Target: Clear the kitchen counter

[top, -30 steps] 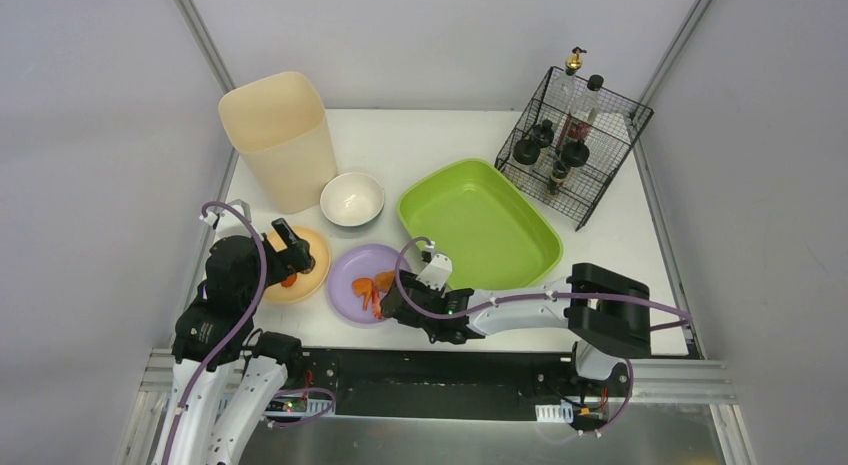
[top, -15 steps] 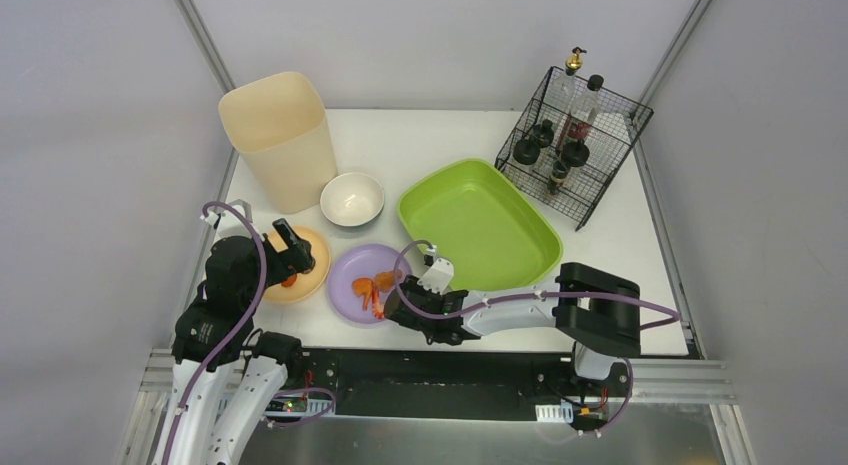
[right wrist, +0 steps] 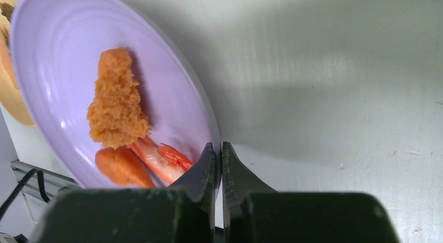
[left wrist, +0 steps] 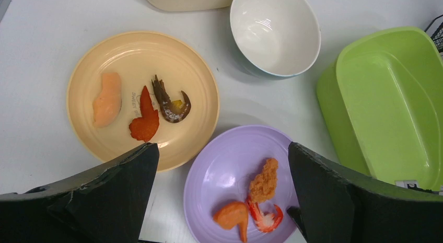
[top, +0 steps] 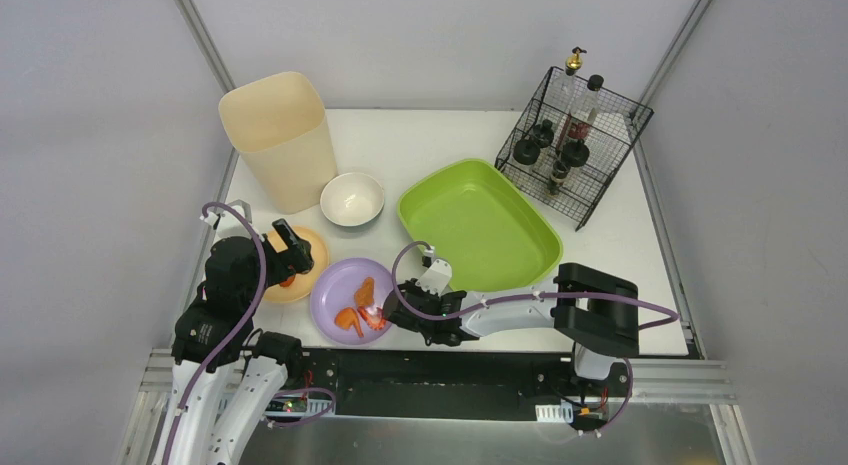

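**Contents, left to right**

- Tall cream plastic bin [top: 280, 135]: far left, upright.
- Left fingers [top: 291, 247]: spread wide, holding nothing, hanging over the pale orange round plate [left wrist: 130, 55].
- White ceramic bowl [top: 352, 198]: empty, beside the bin.
- Lilac round plastic plate [top: 335, 295]: carries a breaded piece [right wrist: 116, 102], a shrimp [right wrist: 159, 159] and an orange morsel [right wrist: 123, 167].
- Right fingers [right wrist: 219, 149]: closed almost together on the lilac plate's near-right rim.
- Lime-green plastic tray [top: 480, 225]: empty, centre-right.
- Black wire basket [top: 603, 185]: holds bottles, far right.
- White rectangular table [top: 420, 145]: underlies everything.

**Change**

Within the last second the lilac plate has moved left and nearer, away from the tray, and its food has shifted. This is probably the start of carrying it off. No dish has been taken away yet, so clearing has barely begun.

**Views**

- Right wrist view: shows the pinch on the rim, which the top view hides under the wrist. Whether the plate is lifted cannot be told.
- Left wrist view: shows three scraps on the orange plate, which the arm covers from above.
- Top view: the only one showing the whole basket.
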### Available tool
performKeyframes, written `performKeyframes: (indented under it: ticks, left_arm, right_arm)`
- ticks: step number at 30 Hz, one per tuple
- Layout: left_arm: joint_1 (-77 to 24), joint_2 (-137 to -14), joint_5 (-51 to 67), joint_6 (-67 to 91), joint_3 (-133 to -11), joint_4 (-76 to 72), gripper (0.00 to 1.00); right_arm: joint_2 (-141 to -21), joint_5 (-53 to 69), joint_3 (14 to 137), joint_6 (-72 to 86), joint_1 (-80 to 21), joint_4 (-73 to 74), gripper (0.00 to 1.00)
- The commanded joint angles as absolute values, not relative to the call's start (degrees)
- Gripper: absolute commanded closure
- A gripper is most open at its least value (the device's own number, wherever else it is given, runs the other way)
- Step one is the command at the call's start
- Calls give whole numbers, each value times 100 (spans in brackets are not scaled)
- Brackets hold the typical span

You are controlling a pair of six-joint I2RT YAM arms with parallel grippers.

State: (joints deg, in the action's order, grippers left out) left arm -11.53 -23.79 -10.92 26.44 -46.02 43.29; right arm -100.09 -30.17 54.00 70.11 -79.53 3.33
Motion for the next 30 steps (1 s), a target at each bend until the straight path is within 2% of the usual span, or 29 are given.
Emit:
performKeyframes:
  ticks: [1, 9, 16, 30]
  left_arm:
    - [-1143, -2336, -1046, 2661, -4755, 4287, 0]
    - [-1143, -2356, -1044, 2661, -4755, 4289, 0]
    - [-1142, -2370, -1095, 2662, -4752, 4285, 0]
    - [-1134, -1969, -2104, 2953, -4802, 4413, 0]
  right_arm:
    - [-10072, -3133, 5674, 6876, -7989, 258, 100]
    - [-9836, -3146, 5685, 6472, -7957, 201, 100]
    - [-9557, -2555, 5704, 5980, -7654, 206, 100]
    - [-9120, -1626, 6246, 5139, -6929, 810, 100]
